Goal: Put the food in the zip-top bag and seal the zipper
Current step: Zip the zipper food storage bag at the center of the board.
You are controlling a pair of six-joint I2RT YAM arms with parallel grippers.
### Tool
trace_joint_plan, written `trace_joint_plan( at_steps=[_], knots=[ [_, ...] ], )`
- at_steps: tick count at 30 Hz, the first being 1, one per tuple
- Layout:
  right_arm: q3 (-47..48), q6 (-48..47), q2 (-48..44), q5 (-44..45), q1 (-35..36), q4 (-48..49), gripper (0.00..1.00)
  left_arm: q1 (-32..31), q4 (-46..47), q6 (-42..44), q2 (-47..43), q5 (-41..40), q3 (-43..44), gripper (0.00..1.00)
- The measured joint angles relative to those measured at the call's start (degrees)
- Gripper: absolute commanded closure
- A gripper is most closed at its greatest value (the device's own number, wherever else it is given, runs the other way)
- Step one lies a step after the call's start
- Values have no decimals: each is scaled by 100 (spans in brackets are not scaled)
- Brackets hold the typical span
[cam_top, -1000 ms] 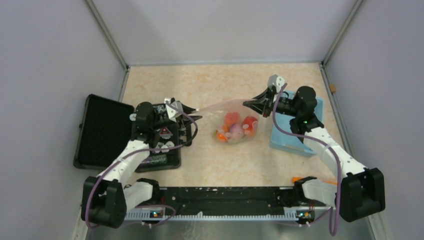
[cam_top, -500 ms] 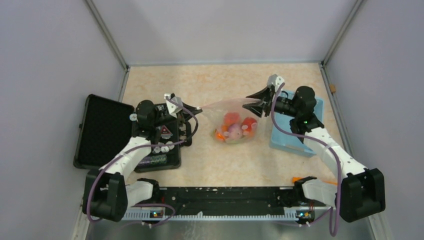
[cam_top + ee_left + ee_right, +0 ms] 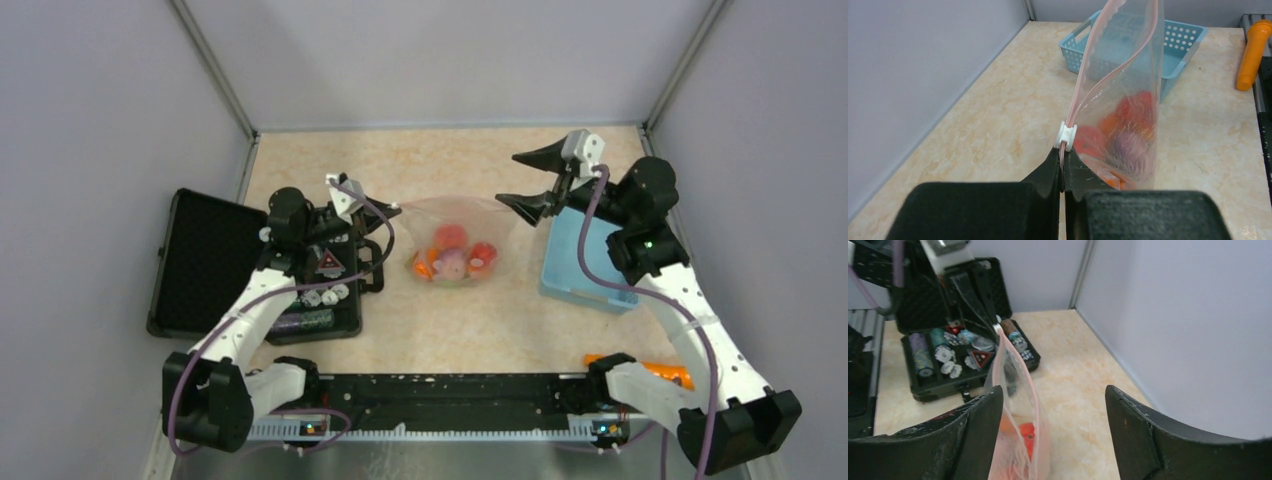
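Note:
The clear zip-top bag [image 3: 455, 232] hangs upright over the middle of the table, with red, orange and pink food [image 3: 452, 257] resting in its bottom. My left gripper [image 3: 1063, 156] is shut on the near end of the pink zipper [image 3: 1083, 85], just behind the white slider [image 3: 1066, 136]. Beyond the slider the two strips stand apart. My right gripper [image 3: 510, 180] is open beside the bag's right end, holding nothing. In the right wrist view the bag [image 3: 1018, 405] stands just inside the left finger [image 3: 980, 430] of that gripper [image 3: 1053, 410].
A light-blue basket [image 3: 585, 255] sits under the right arm. An open black case [image 3: 215, 265] with round tokens lies at the left, under the left arm. An orange object [image 3: 665, 372] lies near the right arm's base.
The right gripper opened, let go of the bag's right end and drew back up and to the right. The left gripper shut on the zipper end. The bag shifted slightly left.

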Motion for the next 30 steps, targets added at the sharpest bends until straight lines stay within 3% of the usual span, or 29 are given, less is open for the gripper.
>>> trace_joint_plan(
  at_steps=[3, 11, 22, 30],
  knots=[
    [341, -35, 127, -256, 216, -179, 33, -66, -282, 72, 0, 33, 92, 100],
    [872, -691, 1331, -127, 1700, -881, 39, -199, -951, 264, -11, 79, 428, 100],
    [1565, -1187, 2448, 122, 2439, -992, 53, -313, -1513, 439, -131, 98, 586, 100],
    [1862, -1513, 2870, 321, 2612, -1051, 57, -352, -1646, 455, -157, 118, 616, 100]
  ],
)
